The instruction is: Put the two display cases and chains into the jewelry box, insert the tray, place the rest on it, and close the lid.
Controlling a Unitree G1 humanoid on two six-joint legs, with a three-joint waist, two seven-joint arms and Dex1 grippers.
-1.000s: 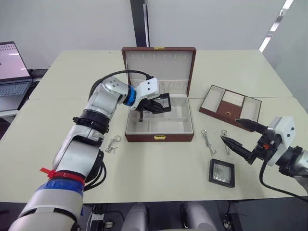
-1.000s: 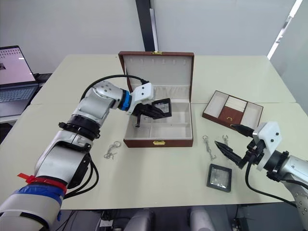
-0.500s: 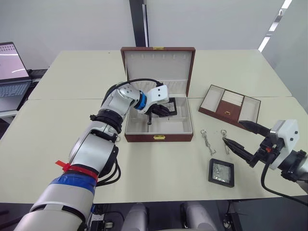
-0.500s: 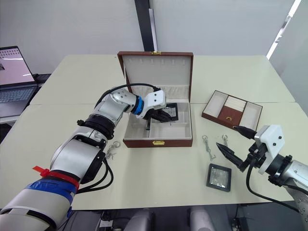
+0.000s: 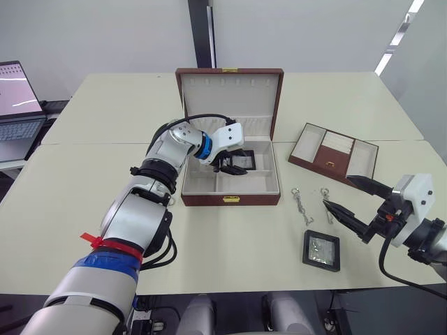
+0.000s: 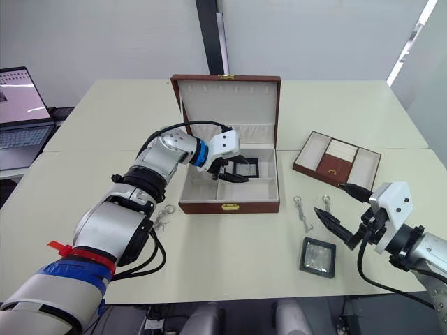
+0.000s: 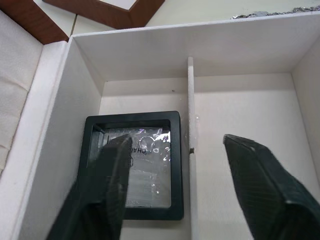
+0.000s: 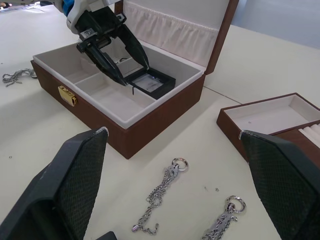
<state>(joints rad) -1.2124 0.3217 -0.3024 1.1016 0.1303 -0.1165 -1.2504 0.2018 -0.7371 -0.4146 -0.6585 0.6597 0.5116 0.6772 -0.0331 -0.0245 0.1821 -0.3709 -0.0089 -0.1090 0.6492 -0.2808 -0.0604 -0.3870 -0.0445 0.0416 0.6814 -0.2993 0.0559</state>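
**Display case lies in the box's rear right compartment, left gripper spread above it**

Display case point(image 7: 131, 165), black-framed with a clear window, rests flat on the cream floor of the jewelry box point(image 5: 230, 199), in the back compartment on the robot's right, tight against the central divider. The left gripper point(image 5: 232, 160) hangs over it inside the box with its two black fingers apart, gripping nothing; in the left wrist view one finger stands over the case and the other over the neighbouring compartment, with the divider between them. The lid point(image 5: 230, 94) stands upright behind, its cream inside and gathered pocket facing forward, and the gold clasp sits on the box's front wall.

The right gripper point(image 5: 355, 204) hovers above the table point(image 5: 230, 279) to the right of the box, fingers spread wide and empty. Just beside its fingertips lie two chains: one point(image 5: 301, 204) stretched out nearer the box, another point(image 5: 326, 200) closer to the gripper. The second display case point(image 5: 321, 250) lies flat on the table in front of these chains. The tray point(image 5: 334, 153) sits farther back on the right, close beside the box, its cream compartments and brown middle section facing up.

On the left of the box, more chain point(image 5: 163, 210) lies bunched on the table beside the left arm. A laptop point(image 5: 17, 105) stands open at the far left edge.
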